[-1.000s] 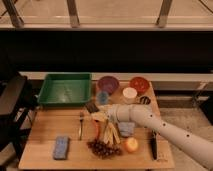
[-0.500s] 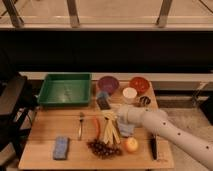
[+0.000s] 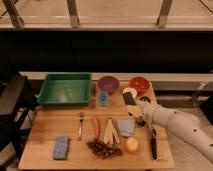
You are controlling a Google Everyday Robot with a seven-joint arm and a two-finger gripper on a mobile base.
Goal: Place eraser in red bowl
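your claw (image 3: 133,105) sits over the right side of the tabletop (image 3: 45,137), pinched on the eraser (image 3: 128,97). the eraser hangs tilted just in front of the white cup (image 3: 131,91), near the red bowl (image 3: 139,83) but not in it. the purple bowl (image 3: 108,83) stands further left.

No legible writing anywhere, even on the gripper (image 3: 139,116) above the table (image 3: 52,127).

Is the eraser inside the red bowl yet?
Not yet: the eraser hangs from the claw outside the red bowl, in front of it, beside the white cup.
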